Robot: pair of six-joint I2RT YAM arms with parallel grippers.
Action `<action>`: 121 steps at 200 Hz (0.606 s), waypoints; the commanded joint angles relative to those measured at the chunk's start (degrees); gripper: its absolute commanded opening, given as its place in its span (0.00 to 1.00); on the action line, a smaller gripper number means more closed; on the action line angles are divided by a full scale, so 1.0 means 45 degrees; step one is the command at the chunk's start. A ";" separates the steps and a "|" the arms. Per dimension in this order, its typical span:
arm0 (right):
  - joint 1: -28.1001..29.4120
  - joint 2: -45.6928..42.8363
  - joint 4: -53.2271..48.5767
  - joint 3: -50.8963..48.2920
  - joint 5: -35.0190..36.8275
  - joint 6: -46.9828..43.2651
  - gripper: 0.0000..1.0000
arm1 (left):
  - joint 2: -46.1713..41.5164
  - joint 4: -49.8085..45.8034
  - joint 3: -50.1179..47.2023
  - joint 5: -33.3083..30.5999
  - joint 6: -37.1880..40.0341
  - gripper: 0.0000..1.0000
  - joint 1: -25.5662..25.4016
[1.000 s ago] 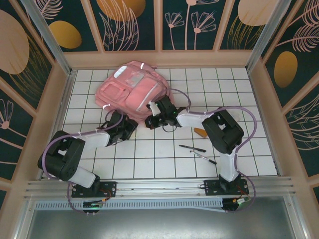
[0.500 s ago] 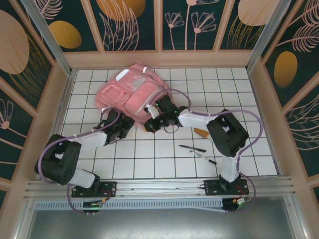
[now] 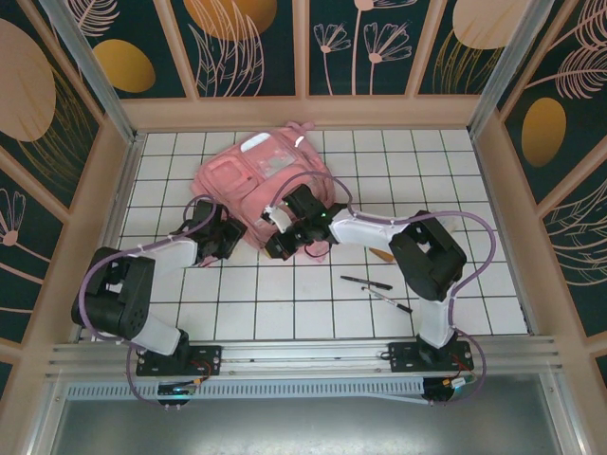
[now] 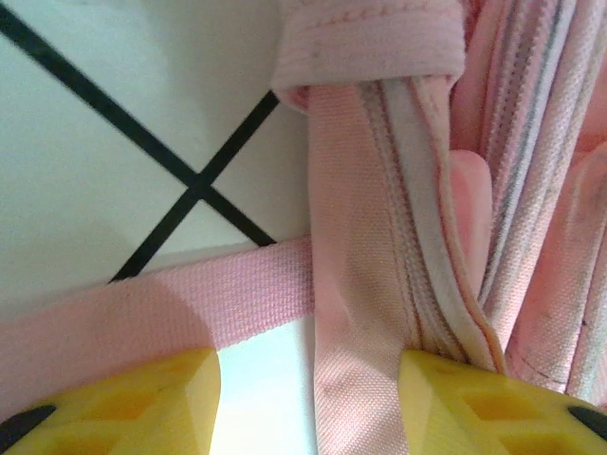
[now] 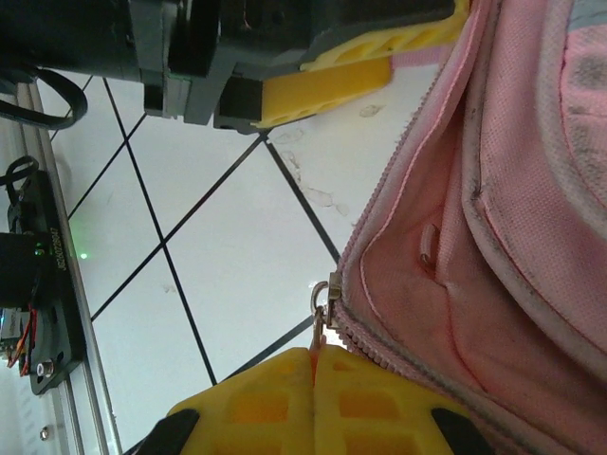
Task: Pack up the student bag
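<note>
The student bag [image 3: 254, 175] — a large soft pink fabric backpack with clear-plastic front pockets and white reflective strips — lies flat on the far left part of the white tiled table [image 3: 285, 308], close to the back wall. Both arms reach to its near edge.

The right gripper [image 5: 313, 379] has its yellow fingers pressed together on the small metal zip pull [image 5: 321, 301], and the zip's teeth run off to the right of the pull along the pink fabric.

The left gripper [image 4: 308, 379] sits low over the table, just to the left of the right one. Its yellow fingers are spread apart with bare white tile between them. A flat pink webbing strap [image 4: 142, 313] runs across beside its left finger, and a stitched band of the bag's fabric comes down against its right finger — nothing is pinched.

Well apart from the bag, beside the right arm, lie a small orange object [image 3: 382, 252], a black pen [image 3: 366, 282] and a second, thinner pen [image 3: 391, 300].
</note>
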 commanded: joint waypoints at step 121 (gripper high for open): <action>0.1172 0.0681 -0.2065 0.1040 0.2230 0.1855 0.00 | -0.0014 0.1428 -0.1414 -0.0390 -0.1988 0.37 -0.1192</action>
